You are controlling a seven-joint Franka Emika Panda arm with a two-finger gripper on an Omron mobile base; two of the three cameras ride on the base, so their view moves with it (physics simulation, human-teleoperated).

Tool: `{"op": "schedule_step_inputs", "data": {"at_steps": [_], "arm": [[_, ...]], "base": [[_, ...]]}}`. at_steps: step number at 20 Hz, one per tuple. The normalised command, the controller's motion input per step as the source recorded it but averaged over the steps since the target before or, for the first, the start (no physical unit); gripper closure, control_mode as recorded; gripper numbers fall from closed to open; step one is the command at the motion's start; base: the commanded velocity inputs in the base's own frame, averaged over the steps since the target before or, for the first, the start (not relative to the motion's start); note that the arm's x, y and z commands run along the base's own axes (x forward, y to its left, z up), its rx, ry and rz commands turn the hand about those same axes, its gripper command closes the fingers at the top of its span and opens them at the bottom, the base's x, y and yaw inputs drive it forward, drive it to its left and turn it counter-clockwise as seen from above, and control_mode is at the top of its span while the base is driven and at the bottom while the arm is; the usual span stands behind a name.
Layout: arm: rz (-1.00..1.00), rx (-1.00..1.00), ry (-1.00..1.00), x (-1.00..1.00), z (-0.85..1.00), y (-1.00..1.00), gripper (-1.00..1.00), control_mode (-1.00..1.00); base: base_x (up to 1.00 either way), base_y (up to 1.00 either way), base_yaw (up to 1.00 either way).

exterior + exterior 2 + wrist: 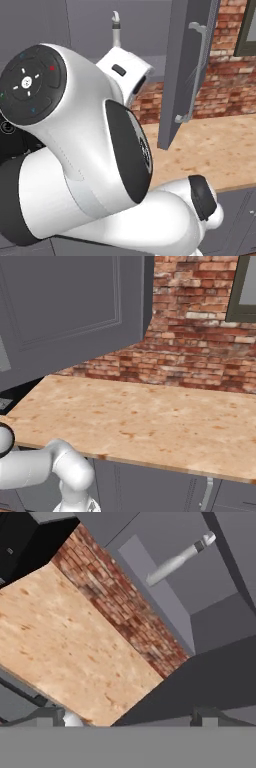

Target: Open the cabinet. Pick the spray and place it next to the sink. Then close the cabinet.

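Note:
The cabinet door [182, 75] stands swung open over the counter, its long silver bar handle [196, 70] facing right. In the right base view the door [65, 306] is a large grey panel at the upper left. The pale spray [116, 27] stands inside the open cabinet, just above my white hand. In the hand view the spray [177, 561] appears as a slim pale bottle with a white head, far up the cabinet interior. My gripper [127, 717] is open, fingertips wide apart with nothing between them, well short of the spray. The sink is out of view.
A wooden counter [140, 421] runs below the cabinet, with a brick wall [200, 331] behind it. Grey drawer fronts [150, 486] sit under the counter edge. A dark window frame [247, 30] is at the upper right. My own arm blocks the left of the left base view.

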Motion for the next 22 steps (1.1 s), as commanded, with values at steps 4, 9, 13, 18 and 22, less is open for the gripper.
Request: {"op": "schedule_step_inputs", "data": {"at_steps": [4,9,13,18,22], "arm": [[0.0,0.0,-0.26,0.26,-0.16,0.0,-1.0,-1.0],[0.0,-0.03,-0.23,0.53,-0.3,-0.08,-1.0,-1.0],[0.0,-0.05,-0.19,0.85,-0.61,-0.13,-1.0,-1.0],[0.0,-0.06,-0.16,0.56,-0.29,-0.14,-1.0,-1.0],[0.0,-0.17,-0.02,0.42,-0.01,-0.08,-1.0,-1.0]], "base": [[0.0,0.0,0.0],[0.0,0.0,0.0],[0.0,0.0,0.0],[0.0,0.0,0.0],[0.0,0.0,0.0]]}}
